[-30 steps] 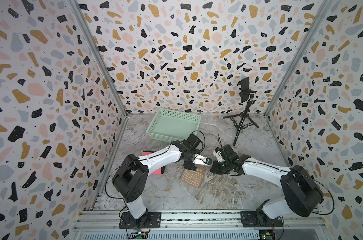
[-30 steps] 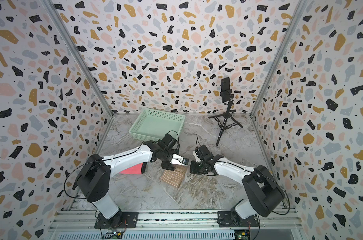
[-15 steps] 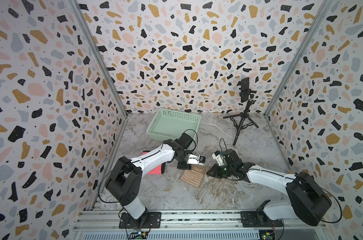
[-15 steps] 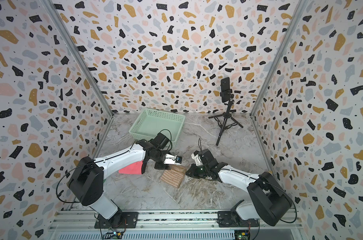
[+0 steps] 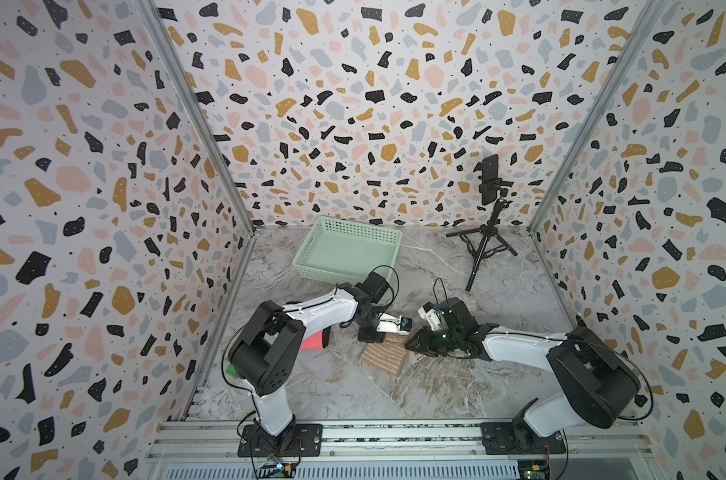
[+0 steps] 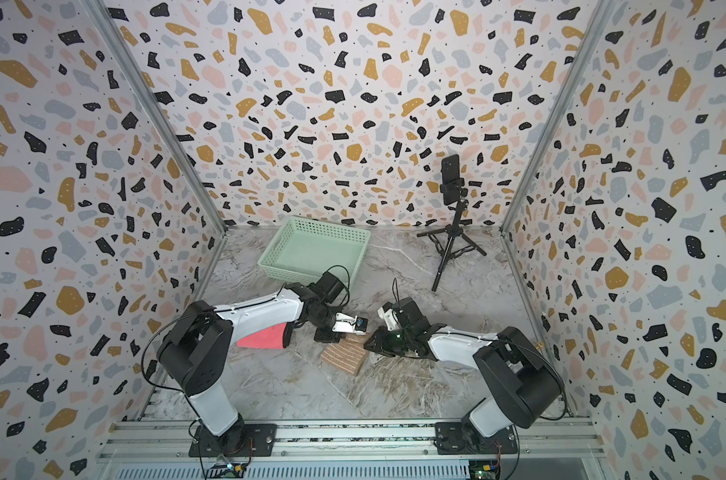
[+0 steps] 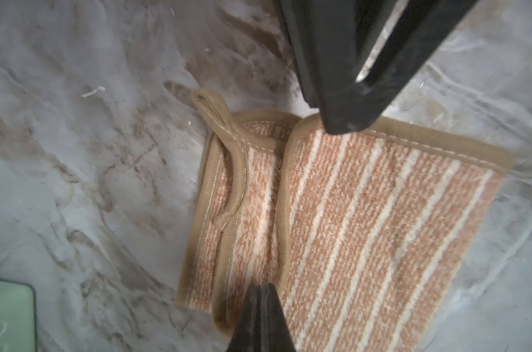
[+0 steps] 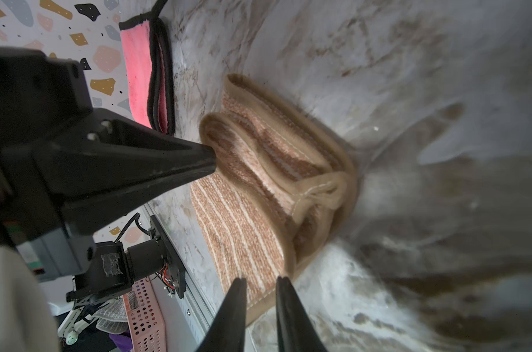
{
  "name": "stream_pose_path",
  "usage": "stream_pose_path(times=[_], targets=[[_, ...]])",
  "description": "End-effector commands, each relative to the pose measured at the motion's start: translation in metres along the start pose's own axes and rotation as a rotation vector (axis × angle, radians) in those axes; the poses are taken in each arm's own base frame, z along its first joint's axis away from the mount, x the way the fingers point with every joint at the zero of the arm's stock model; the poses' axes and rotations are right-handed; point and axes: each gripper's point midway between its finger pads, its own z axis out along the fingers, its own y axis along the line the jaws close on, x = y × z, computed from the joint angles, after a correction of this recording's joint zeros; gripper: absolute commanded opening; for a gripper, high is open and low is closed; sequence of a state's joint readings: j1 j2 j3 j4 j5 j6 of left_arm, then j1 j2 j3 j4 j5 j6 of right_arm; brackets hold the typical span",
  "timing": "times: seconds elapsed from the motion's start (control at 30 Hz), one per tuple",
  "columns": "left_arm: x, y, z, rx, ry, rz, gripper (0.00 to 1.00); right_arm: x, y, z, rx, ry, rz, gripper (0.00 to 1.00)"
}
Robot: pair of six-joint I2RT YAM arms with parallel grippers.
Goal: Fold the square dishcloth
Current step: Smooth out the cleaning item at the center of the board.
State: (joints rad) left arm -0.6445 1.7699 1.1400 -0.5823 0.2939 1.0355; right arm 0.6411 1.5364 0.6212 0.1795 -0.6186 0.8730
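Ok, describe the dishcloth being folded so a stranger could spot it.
From the green basket at the back wall, come forward a little. The dishcloth lying there is tan with pale stripes, unlike the pink, black-edged cloth nearby.

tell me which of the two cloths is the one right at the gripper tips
The tan-and-orange striped dishcloth, lying at the tips of the left gripper and right gripper. The pink cloth with black trim sits apart, partly hidden by the left arm.

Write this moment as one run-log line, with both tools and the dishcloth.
striped dishcloth: folded, on table | left tool: shut, at top layer's edge | right tool: open, at hem
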Motion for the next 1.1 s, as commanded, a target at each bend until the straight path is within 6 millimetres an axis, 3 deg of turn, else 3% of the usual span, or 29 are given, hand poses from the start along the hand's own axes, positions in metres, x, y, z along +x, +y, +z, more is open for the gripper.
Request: stream_pose_path(times=[0.0,0.27,0.53,0.63,0.8,0.93,1.07], targets=[[0.002,0.007,-0.007,-0.031,-0.014,-0.001,0.0,-0.024,0.02,0.002,-0.062,-0.04,-0.012,0.22],[0.003,0.01,-0.016,-0.046,-0.041,-0.024,0.0,-0.051,0.013,0.017,-0.063,-0.061,0.034,0.12],[0.018,0.022,-0.016,-0.086,-0.043,-0.067,0.0,-0.049,-0.044,0.024,0.059,-0.041,0.121,0.01],[0.025,0.032,-0.014,-0.122,-0.039,-0.103,0.0,-0.045,-0.056,0.021,0.091,-0.042,0.137,0.0],[0.035,0.049,-0.004,-0.174,-0.012,-0.166,0.0,-0.041,-0.056,0.016,0.104,-0.036,0.117,0.0],[0.039,0.055,0.004,-0.186,0.017,-0.208,0.0,-0.044,-0.039,0.011,0.053,-0.042,0.088,0.0],[0.04,0.056,-0.012,-0.213,0.036,-0.223,0.0,-0.046,-0.025,-0.011,0.077,-0.09,0.034,0.04]])
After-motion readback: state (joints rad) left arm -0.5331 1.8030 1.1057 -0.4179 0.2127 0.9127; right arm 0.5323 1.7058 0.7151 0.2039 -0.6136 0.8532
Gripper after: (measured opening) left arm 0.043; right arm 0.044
